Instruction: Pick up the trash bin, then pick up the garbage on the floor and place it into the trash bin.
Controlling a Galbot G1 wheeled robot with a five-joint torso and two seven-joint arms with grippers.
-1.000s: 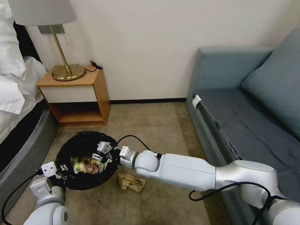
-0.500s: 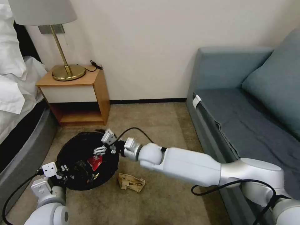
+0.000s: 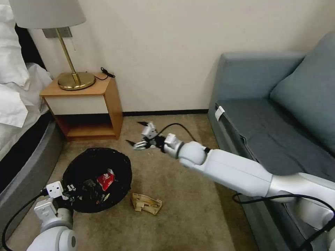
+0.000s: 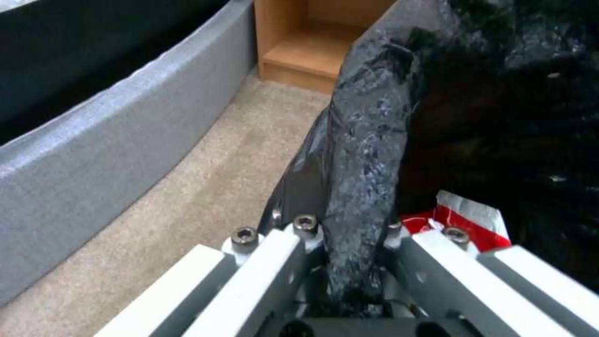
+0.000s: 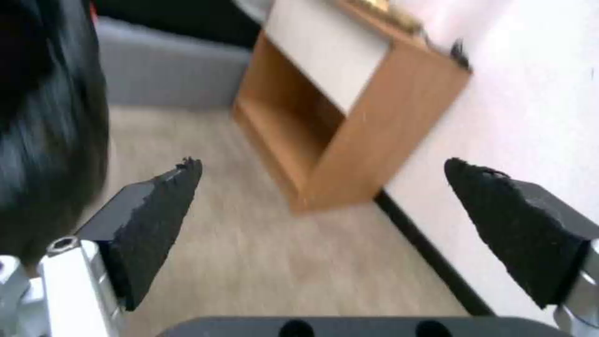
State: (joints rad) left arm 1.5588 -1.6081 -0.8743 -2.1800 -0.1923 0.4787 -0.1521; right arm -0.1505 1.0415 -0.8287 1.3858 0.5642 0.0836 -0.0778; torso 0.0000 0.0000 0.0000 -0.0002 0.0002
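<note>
Both pincers are in sight: the right pincer [image 3: 136, 133] hangs spread wide and empty above the floor [image 3: 174, 209], between the trash bin [image 3: 83, 207] and the sofa, its black-padded fingers [image 5: 159, 220] well apart with nothing between them. At the near left, the left pincer [image 3: 66, 191] is pinching the near rim of the trash bin, and its wrist view shows the crinkly black bag [image 4: 362, 164] squeezed between its two pale fingers [image 4: 262, 276]. That glossy black bag lines the round bin and folds over its rim, so the bin looks black all over from above. Inside it lies a red snack wrapper [image 3: 105, 180] with a white edge, along with some smaller dark bits that I cannot make out. Just beside the bin, on its right side, a crumpled tan paper packet [image 3: 146, 204] lies on the short beige-brown carpet, apart from both pincers. Around this spot, the wooden nightstand stands against the cream wall [image 3: 167, 52] and carries a brass lamp [image 3: 69, 69] with a pale shade. A bed [image 3: 17, 104] with white linen and a grey curved base fills the left edge. A blue-grey sofa [image 3: 279, 115] with a cushion runs along the right.
</note>
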